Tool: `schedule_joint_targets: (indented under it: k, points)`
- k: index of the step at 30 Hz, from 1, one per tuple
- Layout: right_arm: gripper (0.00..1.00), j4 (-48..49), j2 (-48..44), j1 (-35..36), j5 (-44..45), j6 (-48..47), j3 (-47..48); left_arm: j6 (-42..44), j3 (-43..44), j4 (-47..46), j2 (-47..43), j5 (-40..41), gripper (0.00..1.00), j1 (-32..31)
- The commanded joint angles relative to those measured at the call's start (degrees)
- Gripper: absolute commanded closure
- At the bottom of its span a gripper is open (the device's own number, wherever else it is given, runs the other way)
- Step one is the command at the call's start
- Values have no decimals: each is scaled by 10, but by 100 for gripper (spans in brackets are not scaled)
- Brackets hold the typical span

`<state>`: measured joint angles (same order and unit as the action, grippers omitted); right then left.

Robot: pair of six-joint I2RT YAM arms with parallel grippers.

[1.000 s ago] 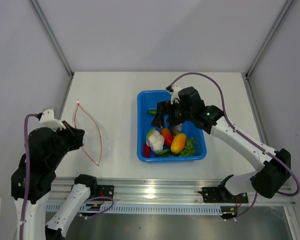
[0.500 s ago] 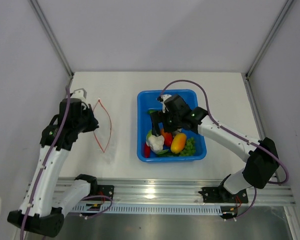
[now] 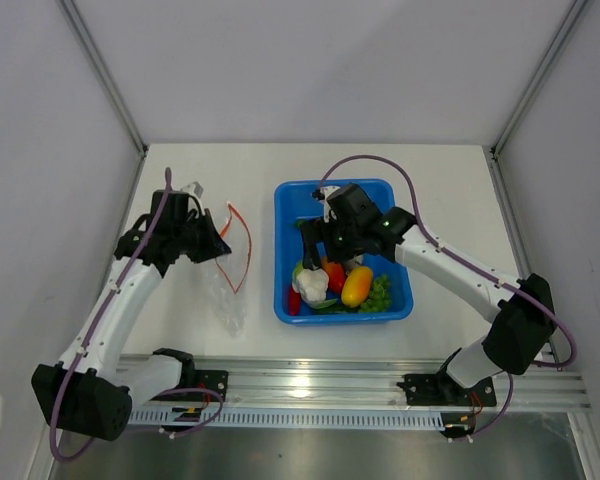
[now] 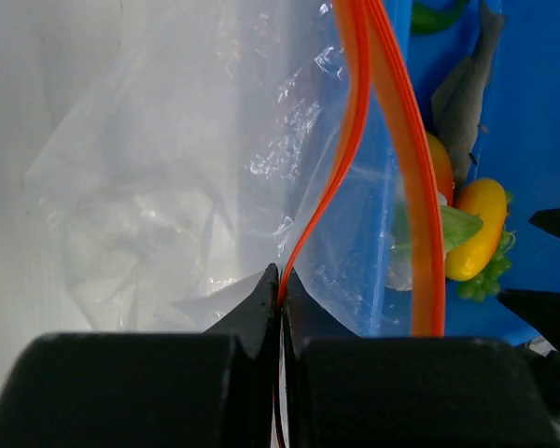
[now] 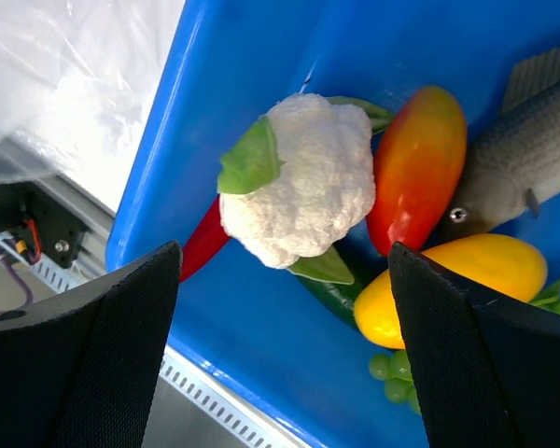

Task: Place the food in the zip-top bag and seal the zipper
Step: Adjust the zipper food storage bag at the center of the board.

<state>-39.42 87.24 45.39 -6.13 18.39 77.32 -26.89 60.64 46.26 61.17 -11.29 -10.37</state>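
early in the task, i judge: none of the food is in the zip-top bag [image 3: 226,298], and the zipper [image 4: 353,121] is unsealed, its two red-orange strips bowed apart. every toy i can see sits in the blue tub [image 3: 292,200]: the white cauliflower [image 5: 303,182], grey fish [image 5: 527,163], red chili [image 5: 205,238], orange-yellow fruits [image 5: 420,177] and green grapes [image 5: 394,381]. the left gripper [image 4: 280,275] is clenched on one zipper strip, holding the bag's mouth up just left of the tub. the right gripper [image 5: 282,250] hangs over the cauliflower with its jaws spread wide, grasping nothing. left to do: load each piece, then press the strip closed. the mouth's long axis runs roughly far to near alongside the tub's left wall. the opening faces right toward the tub, and the clear body trails toward the near edge of the table [image 3: 180,170]
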Motion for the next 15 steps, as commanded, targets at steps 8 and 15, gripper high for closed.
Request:
schedule_joint_targets:
  k: [8, 15]
  points:
    - [6, -19, 25, 15, -40, 17, 22, -123, -64, -61, 28, -79, 100, -24]
    - [3, -6, 65, 35, -30, 1, 18, -128, -87, -73, 10, -82, 100, -25]
